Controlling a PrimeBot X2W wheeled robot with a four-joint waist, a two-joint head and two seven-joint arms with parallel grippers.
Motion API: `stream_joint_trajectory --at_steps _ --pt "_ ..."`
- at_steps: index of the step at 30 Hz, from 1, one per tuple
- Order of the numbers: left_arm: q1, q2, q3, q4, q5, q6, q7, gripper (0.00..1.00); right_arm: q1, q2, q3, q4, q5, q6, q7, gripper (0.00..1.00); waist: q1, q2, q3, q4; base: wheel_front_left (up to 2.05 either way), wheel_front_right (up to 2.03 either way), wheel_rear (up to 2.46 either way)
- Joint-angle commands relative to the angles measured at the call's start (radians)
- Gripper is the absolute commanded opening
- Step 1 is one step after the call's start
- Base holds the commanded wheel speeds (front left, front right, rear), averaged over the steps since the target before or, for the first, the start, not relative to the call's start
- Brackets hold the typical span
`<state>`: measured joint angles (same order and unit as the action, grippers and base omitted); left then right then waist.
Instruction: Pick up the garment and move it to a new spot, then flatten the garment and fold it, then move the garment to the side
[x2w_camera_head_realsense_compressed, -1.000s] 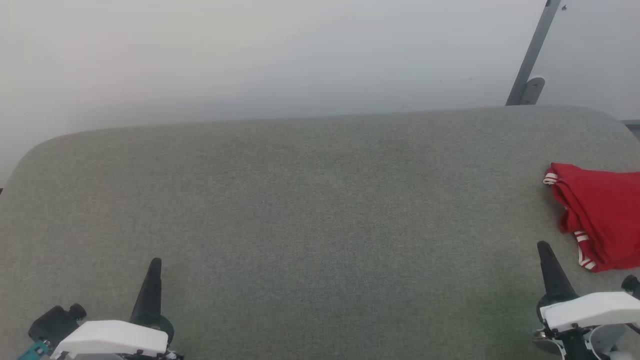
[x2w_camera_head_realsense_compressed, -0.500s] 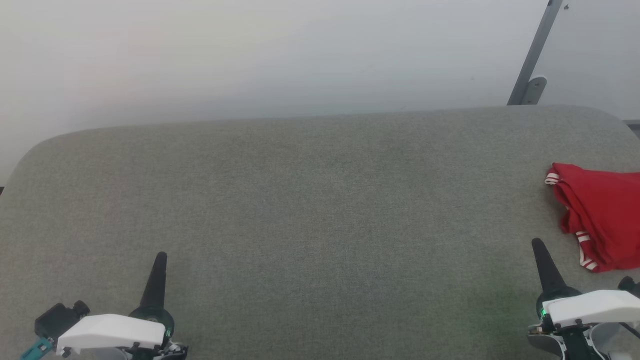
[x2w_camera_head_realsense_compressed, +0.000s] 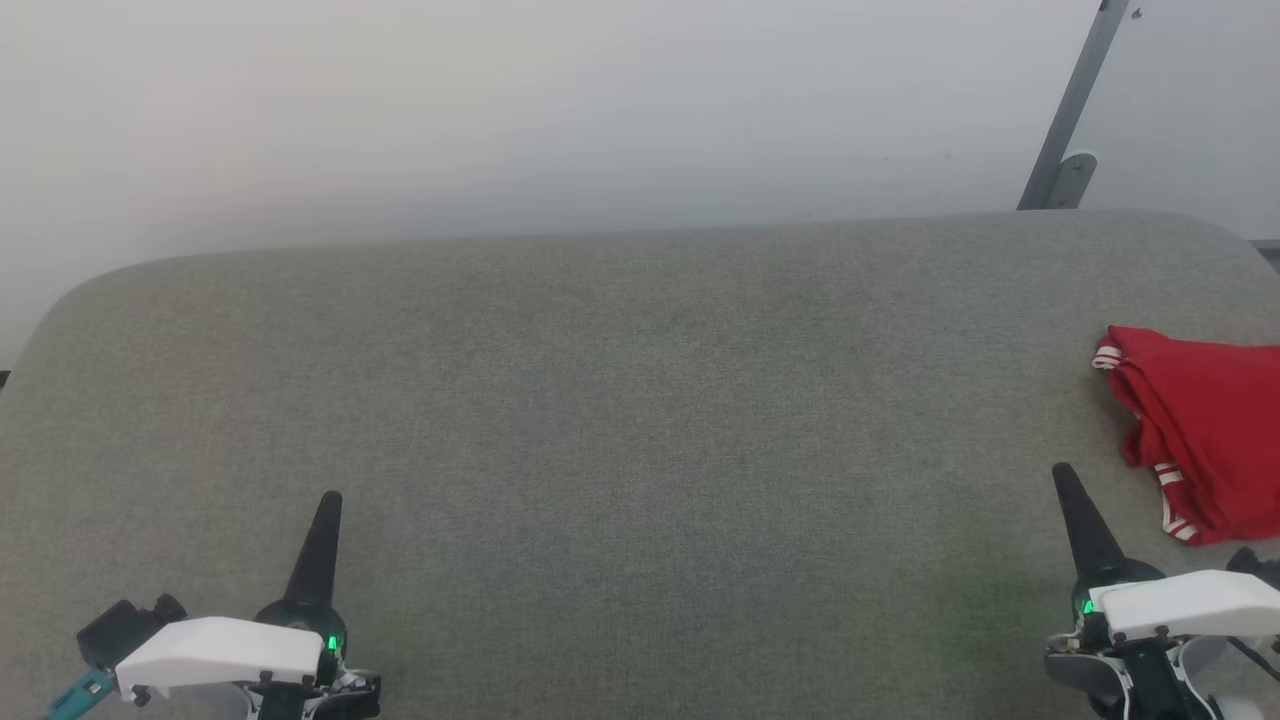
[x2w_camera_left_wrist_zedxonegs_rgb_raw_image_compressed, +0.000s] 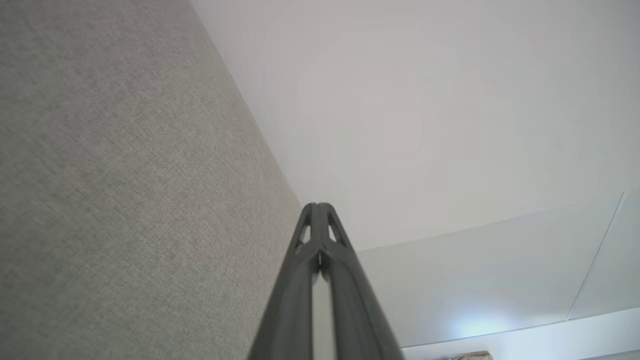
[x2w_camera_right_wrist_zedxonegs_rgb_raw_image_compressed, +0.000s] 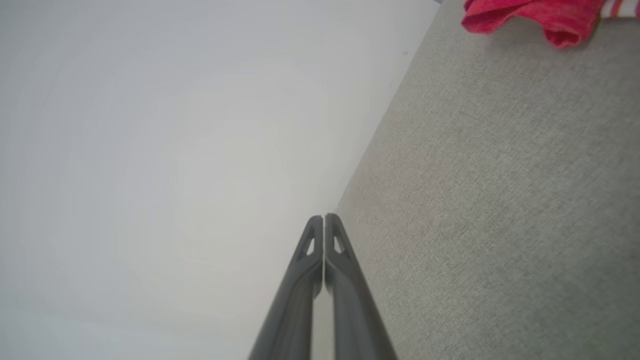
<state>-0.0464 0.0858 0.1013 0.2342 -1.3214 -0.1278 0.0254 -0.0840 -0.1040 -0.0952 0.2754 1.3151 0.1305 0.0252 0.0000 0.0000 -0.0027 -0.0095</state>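
While our left gripper (x2w_camera_head_realsense_compressed: 331, 497) and right gripper (x2w_camera_head_realsense_compressed: 1059, 471) sit closed and empty, the folded, stripe-trimmed red garment (x2w_camera_head_realsense_compressed: 1205, 430) lies at the right edge of the woven grey tabletop (x2w_camera_head_realsense_compressed: 640, 400).

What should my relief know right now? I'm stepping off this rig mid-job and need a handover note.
Left tool: shut, empty, at the near left of the grey padded surface.
Right tool: shut, empty, at the near right, just short of the garment and apart from it.
Garment: folded at the surface's right edge, partly cut off by the head view.
Done: cannot tell; nothing is held.
Left: likely everything: pick up, move, flatten, fold, set aside.
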Motion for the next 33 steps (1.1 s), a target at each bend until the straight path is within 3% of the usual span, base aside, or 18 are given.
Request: stream_joint_trajectory --at_steps 1,33 --pt "-0.027 -0.001 0.005 -0.003 -0.027 -0.003 0.008 0.0 -0.013 0.001 -0.002 -0.011 0.025 0.0 0.009 0.0 0.0 0.0 0.0 0.0 0.0 0.0 0.0" --pt "-0.061 -0.029 0.013 0.008 -0.233 -0.005 0.073 0.0 -0.026 0.045 -0.017 -0.03 0.24 0.0 0.075 0.0 0.0 0.0 0.004 0.007 0.0 0.0 0.0"
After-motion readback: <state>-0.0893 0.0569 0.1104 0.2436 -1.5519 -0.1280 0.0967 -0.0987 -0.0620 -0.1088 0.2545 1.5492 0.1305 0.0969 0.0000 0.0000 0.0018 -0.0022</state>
